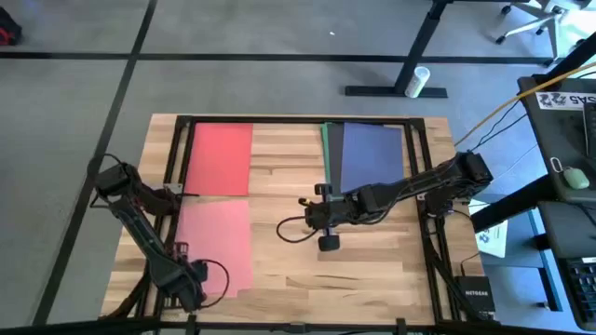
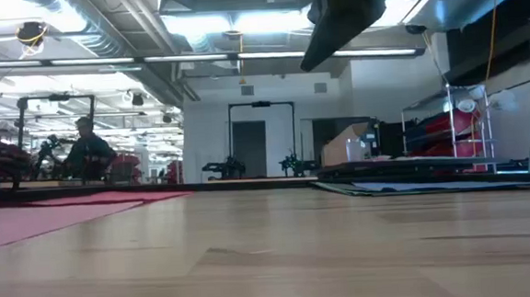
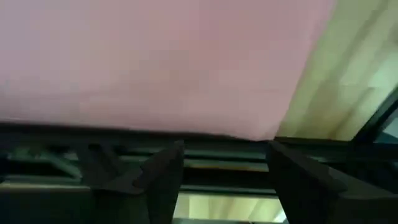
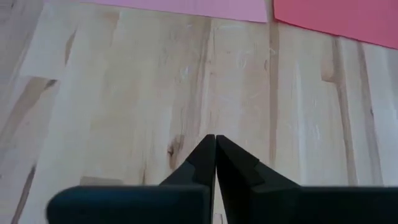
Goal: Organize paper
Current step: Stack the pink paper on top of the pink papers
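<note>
Coloured paper lies flat on the wooden table. A red sheet is at the far left, with a pink sheet nearer on the left. At the far right a blue sheet rests on a green one, whose edge shows. My left gripper is open at the table's near left, by the pink sheet's near edge, and touches nothing. My right gripper is shut and empty, raised over bare wood at the table's middle.
A dark metal frame runs along the table's left, far and right edges. Bare wood fills the middle and near right. Beyond the table's right edge are a desk with a mouse and a white printed sheet.
</note>
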Robot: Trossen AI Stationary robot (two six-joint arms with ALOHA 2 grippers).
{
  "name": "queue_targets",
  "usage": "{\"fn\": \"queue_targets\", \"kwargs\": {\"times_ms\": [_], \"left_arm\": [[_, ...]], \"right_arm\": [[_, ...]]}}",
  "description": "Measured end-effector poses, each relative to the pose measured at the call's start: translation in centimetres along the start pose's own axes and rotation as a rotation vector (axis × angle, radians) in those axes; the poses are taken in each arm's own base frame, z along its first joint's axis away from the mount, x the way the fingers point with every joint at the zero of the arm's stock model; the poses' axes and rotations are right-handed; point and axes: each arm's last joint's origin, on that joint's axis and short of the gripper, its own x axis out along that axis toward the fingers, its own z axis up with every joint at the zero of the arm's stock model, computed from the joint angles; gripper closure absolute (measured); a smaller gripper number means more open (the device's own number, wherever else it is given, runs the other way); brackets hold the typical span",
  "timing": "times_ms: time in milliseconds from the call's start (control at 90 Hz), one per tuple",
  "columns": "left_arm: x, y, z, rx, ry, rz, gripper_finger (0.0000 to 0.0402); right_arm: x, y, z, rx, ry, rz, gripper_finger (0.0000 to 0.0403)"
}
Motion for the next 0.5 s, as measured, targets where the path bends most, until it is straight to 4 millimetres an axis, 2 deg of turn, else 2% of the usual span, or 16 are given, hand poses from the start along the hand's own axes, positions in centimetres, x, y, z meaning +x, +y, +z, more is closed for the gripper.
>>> {"fn": "queue_targets", "kwargs": {"times_ms": [178, 278, 400, 500], "left_arm": [[-0.2, -0.7, 0.8, 0.206, -0.074, -0.083, 0.0192], [-0.4, -0.5, 1.7, 0.203, -0.161, -0.059, 0.0207], [-0.8, 0.1, 3.1, 0.112, -0.252, -0.036, 0.0248], [-1.2, 0.3, 4.2, 0.080, -0.351, -0.037, 0.0304]], "right_arm": [[0.0, 0.0, 0.0, 0.000, 0.000, 0.006, 0.0403], [0.0, 0.3, 0.0, -0.002, 0.004, 0.090, 0.0403], [1.6, 0.9, 0.0, -0.029, 0.012, 0.192, 0.0403], [3.7, 1.5, -0.3, -0.049, 0.038, 0.236, 0.0403]]}}
